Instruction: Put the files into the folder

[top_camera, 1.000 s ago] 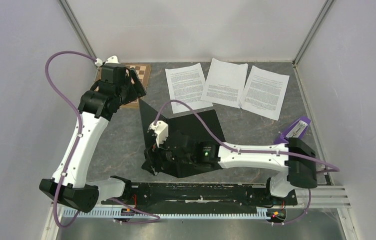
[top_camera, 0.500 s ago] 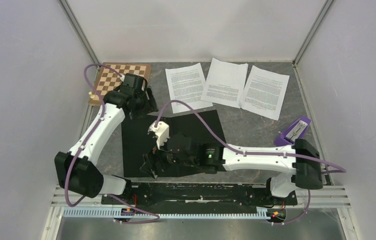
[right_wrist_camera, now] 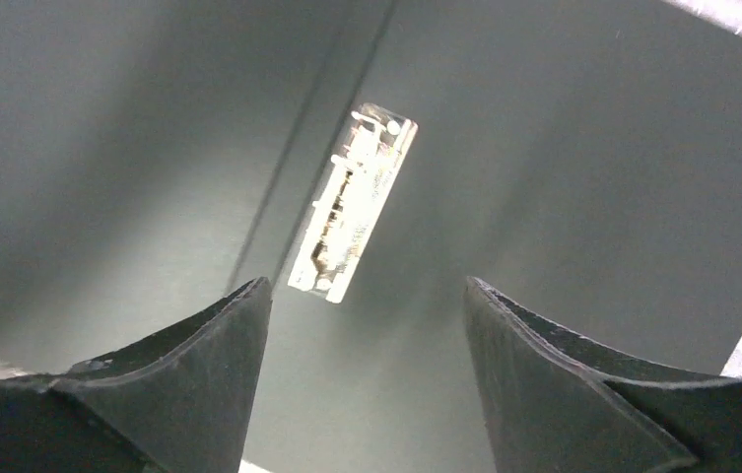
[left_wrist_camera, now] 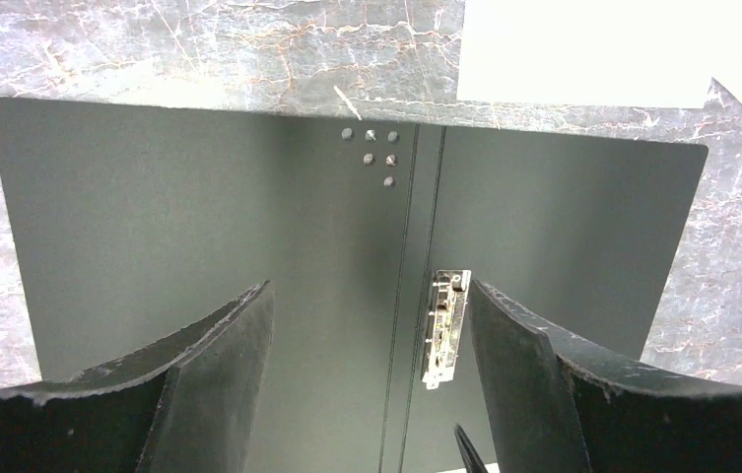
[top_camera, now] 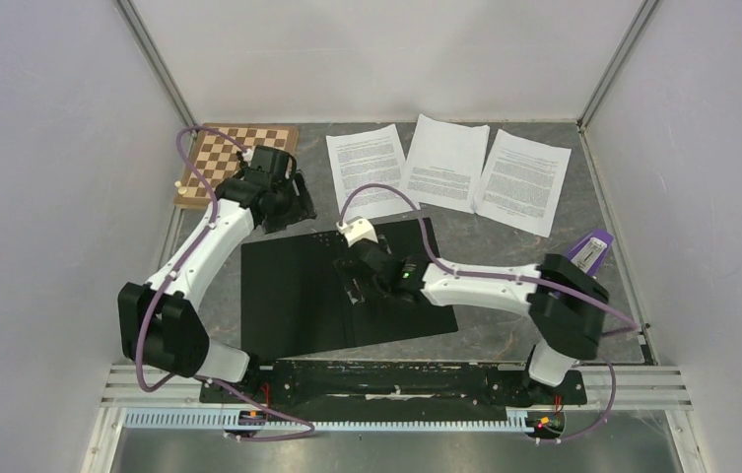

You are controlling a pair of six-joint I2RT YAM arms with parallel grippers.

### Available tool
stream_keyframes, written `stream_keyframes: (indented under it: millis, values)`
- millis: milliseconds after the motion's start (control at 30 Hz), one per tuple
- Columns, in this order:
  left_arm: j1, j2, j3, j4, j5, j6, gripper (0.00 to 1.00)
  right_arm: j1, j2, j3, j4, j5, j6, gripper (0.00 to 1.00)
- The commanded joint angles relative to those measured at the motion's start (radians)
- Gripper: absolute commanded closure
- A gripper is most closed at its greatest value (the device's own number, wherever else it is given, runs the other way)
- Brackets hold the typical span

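The folder (top_camera: 293,301) lies opened flat, black inner faces up, with a metal clip (left_wrist_camera: 444,328) beside its spine. The files (top_camera: 442,163) lie just beyond its far edge. The left gripper (top_camera: 295,204) hovers at its far left corner, jaws apart and empty. The right gripper (top_camera: 362,289) hangs over its middle, jaws apart, seemingly touching nothing

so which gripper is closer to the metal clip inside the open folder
Right. The right gripper has its fingers hovering just above the metal clip at the spine of the folder. The left gripper hangs at the folder's far left corner, near the chessboard.
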Motion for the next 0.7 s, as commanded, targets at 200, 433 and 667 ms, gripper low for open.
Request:
stream_keyframes:
  millis: [200,433,667]
  values:
    - [-0.005,-0.007,-0.084,0.144,0.116,-0.045,0.24,-0.015,0.27,0.177,0.016,0.093,-0.02,0.33]
    - [-0.025,-0.074,-0.251,0.239,0.204,-0.083,0.24,-0.02,0.3,0.118,-0.001,0.118,0.101,0.48]
    - [-0.092,-0.126,-0.346,0.281,0.223,-0.107,0.24,-0.02,0.176,-0.061,-0.003,0.156,0.247,0.57]
